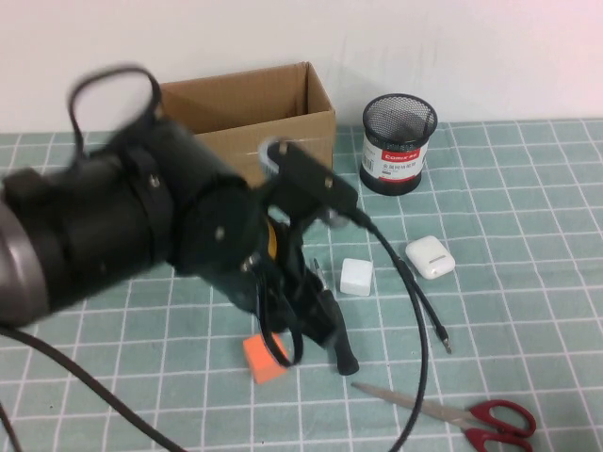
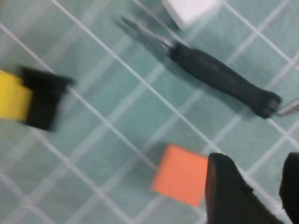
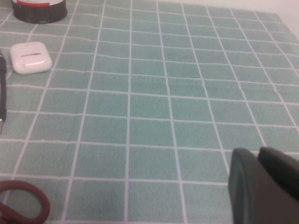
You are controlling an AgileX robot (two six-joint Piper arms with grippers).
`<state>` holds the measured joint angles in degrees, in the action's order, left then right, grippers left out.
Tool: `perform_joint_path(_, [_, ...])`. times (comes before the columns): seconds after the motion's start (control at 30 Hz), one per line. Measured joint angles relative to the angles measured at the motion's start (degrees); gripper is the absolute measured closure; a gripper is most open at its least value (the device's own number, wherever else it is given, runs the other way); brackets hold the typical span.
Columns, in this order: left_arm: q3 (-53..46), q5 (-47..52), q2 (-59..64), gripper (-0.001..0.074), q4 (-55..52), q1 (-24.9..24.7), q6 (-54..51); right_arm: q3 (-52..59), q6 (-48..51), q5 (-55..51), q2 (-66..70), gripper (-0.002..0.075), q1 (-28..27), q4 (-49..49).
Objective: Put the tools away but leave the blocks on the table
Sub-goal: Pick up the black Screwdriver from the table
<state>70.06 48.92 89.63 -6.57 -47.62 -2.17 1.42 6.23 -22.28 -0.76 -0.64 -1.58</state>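
Note:
My left gripper [image 1: 287, 315] hangs partly open well above the teal grid table [image 1: 528, 188]. In the left wrist view it [image 2: 257, 163] is right beside the orange cube [image 2: 180, 175], with the black-handled screwdriver [image 2: 224, 81] lying just beyond. The screwdriver [image 1: 332, 330] lies between the orange cube [image 1: 265, 359] and the white cube [image 1: 356, 277]. The yellow cube [image 2: 11, 100] touches the notched black block [image 2: 44, 98]. The thin black driver [image 1: 421, 306] and the red-handled scissors [image 1: 471, 414] lie to the right. The pliers are out of view. My right gripper [image 3: 254, 154] is shut and empty over bare mat.
An open cardboard box [image 1: 254, 113] stands at the back, with a black mesh cup [image 1: 399, 143] to its right. A white rounded case [image 1: 430, 256] lies right of the white cube. My left arm hides the table's left middle.

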Motion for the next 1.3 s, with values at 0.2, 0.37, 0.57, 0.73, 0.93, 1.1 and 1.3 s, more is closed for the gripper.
perform_joint_path(0.2, [-1.4,-5.4,3.6,0.038,7.8,-0.4,2.7,0.0,0.0,0.0,0.0,0.0736,0.0,0.0])
perform_joint_path(0.37, [-0.4,-10.3,8.7,0.0307,10.6,-0.4,12.6,0.0,0.0,0.0,0.0,0.0736,0.0,0.0])
perform_joint_path(0.57, [7.3,-7.4,16.0,0.0298,10.8,-0.4,24.5,0.0,0.0,0.0,0.0,0.0736,0.0,0.0])
perform_joint_path(0.73, [14.2,-0.6,20.8,0.0297,10.9,-0.4,26.3,0.0,0.0,0.0,0.0,0.0736,0.0,0.0])
perform_joint_path(0.93, [15.3,3.8,23.7,0.0297,10.9,0.0,27.3,0.0,0.0,0.0,0.0,0.0736,0.0,0.0])
perform_joint_path(1.1, [15.3,3.8,25.0,0.0297,10.8,2.1,27.4,0.0,0.0,0.0,0.0,0.0736,0.0,0.0])
perform_joint_path(1.3, [15.6,1.4,26.5,0.0297,9.5,3.6,26.8,0.0,0.0,0.0,0.0,0.0736,0.0,0.0])
